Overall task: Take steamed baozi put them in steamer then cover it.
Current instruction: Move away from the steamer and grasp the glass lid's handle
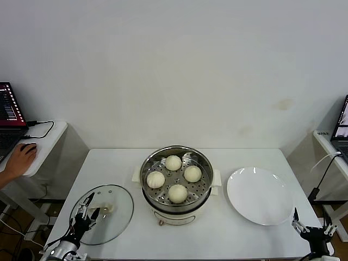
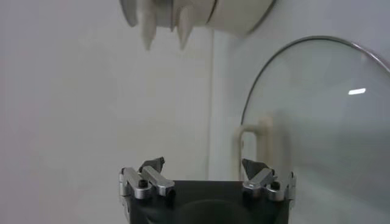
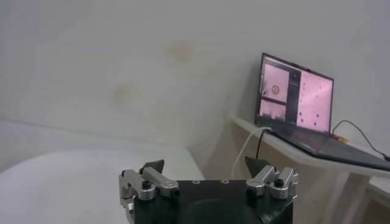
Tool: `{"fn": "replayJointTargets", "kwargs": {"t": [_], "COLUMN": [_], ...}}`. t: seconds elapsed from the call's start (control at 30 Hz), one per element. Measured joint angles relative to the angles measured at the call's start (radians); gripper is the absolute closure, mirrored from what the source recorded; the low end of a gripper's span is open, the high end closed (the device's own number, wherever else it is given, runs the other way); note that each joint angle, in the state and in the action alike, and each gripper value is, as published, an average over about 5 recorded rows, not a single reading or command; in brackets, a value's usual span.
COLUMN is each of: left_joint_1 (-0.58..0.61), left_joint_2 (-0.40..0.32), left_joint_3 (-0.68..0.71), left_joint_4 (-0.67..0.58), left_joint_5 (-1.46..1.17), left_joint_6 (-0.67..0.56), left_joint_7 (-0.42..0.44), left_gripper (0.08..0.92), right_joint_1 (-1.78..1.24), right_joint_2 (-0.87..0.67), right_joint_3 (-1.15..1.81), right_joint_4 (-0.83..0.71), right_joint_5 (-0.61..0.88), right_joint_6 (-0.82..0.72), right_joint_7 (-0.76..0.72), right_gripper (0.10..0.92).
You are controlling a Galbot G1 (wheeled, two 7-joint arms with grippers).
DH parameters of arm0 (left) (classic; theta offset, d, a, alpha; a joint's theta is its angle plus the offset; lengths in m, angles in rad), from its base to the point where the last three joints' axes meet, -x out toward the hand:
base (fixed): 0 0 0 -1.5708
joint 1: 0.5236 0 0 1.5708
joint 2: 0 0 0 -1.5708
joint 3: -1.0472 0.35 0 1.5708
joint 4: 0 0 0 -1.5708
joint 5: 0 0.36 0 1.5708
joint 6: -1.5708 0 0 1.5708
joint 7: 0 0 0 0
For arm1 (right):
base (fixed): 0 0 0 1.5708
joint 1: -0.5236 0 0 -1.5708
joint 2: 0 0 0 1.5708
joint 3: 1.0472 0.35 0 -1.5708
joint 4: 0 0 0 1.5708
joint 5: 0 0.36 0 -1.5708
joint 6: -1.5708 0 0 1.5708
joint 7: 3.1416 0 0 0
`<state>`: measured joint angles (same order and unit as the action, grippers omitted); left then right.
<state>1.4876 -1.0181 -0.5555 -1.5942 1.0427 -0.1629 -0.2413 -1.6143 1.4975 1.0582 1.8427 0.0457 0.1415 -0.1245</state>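
Shiny steel steamer [image 1: 176, 204], clear glass cover [image 1: 114, 209]

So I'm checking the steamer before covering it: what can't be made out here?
- Steamer controls: head view, too small.
- Water under the perforated tray: head view, hidden by tray and four baozi.
- Cover: left wrist view, cut off by the edge.
- Plate: right wrist view, blurred pale surface only.

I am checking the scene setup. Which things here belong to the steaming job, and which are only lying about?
For the job: four baozi in the steamer; glass cover on the table, left gripper open over it.
Lying about: white plate, bare; laptops on side desks; right gripper idle.
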Motion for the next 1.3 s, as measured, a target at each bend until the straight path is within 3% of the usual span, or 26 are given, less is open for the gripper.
{"fn": "replayJointTargets", "kwargs": {"t": [0.4,1.07,1.17,1.3], "left_joint_1": [-0.105,-0.128,-0.122,-0.112], "left_joint_2": [-0.003,-0.004,-0.003,0.004], "left_joint_3": [0.041,0.055,0.048,0.035], "left_joint_4": [0.092,0.138,0.129,0.109], "left_joint_5": [0.003,-0.004,-0.01,-0.018], "left_joint_6": [0.002,-0.008,-0.015,-0.019], "left_joint_7": [-0.002,-0.01,-0.024,-0.035], "left_gripper": [0.204,0.771,0.832,0.845], "right_joint_1": [-0.004,-0.011,-0.014,-0.018], "right_joint_2": [0.001,0.001,-0.003,-0.003], "right_joint_3": [-0.002,-0.017,-0.015,-0.017], "right_joint_4": [-0.008,-0.003,0.001,0.006], "right_joint_5": [-0.012,-0.018,-0.018,-0.02], "right_joint_6": [0.003,0.004,0.003,0.003], "right_joint_7": [0.001,-0.002,-0.003,-0.005], "right_gripper": [0.203,0.203,0.203,0.203]}}
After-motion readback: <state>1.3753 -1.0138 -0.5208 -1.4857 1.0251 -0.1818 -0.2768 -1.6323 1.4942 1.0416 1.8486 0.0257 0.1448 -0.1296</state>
